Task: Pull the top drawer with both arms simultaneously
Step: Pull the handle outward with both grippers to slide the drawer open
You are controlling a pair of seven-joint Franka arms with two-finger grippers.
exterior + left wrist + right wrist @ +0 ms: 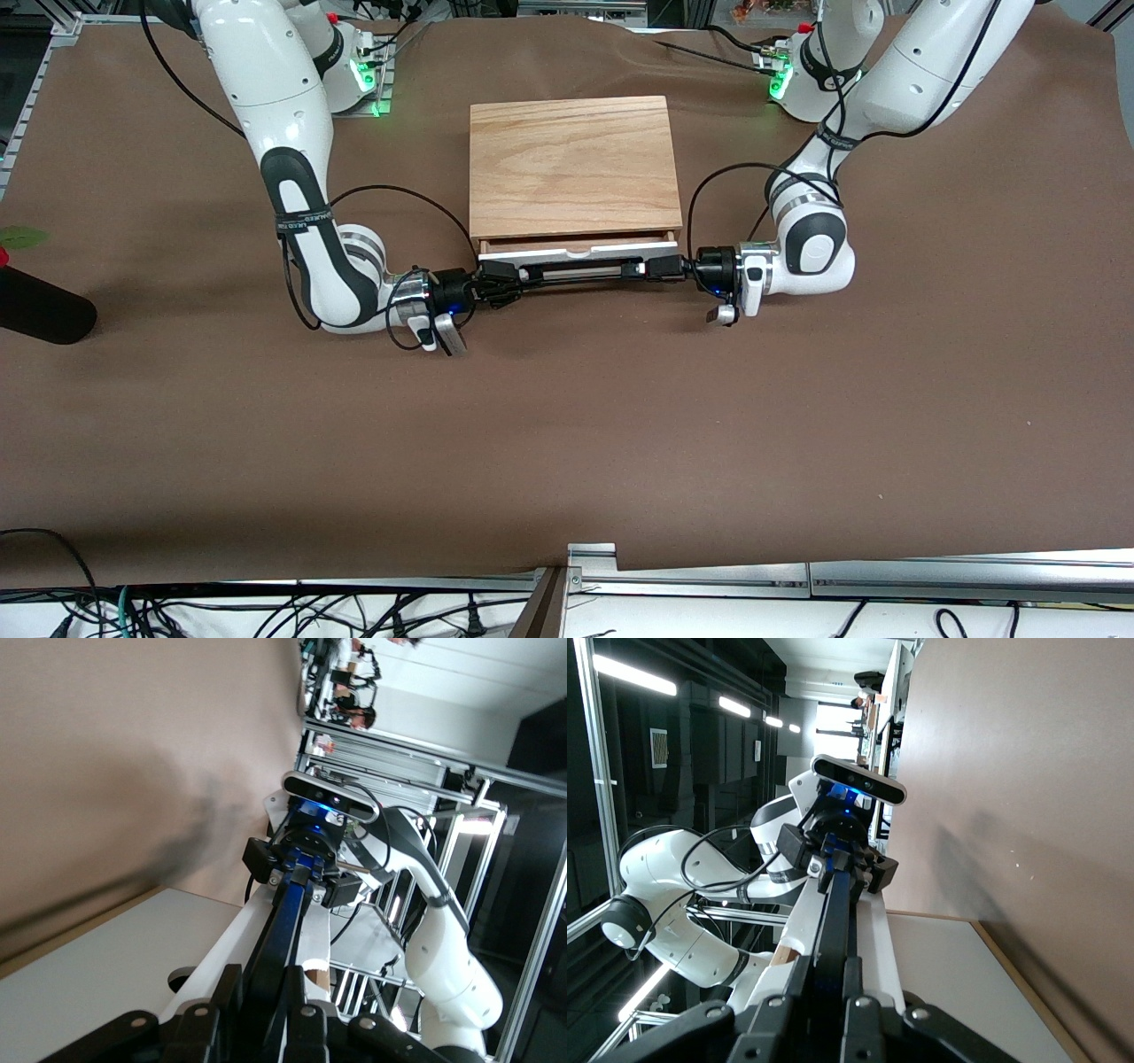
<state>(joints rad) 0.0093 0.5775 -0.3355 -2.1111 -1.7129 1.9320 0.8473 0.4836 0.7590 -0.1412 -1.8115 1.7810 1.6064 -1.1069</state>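
The cabinet [574, 164] sits upper centre of the front view on the brown table [567, 443]; its top drawer [580, 249] stands out a little from the cabinet face, a strip of light wood showing above the white front; the black handle [580, 270] runs along that front, just above centre of the frame. My right gripper [507, 285] comes in from the frame's left side, fingers pressed together on the handle's end there; my left gripper [666, 267] comes in from the frame's right side, pinching the handle's other end. In each wrist view my fingers [266, 1014] [828, 1005] close around the bar low in the frame, the other gripper facing me mid-frame.
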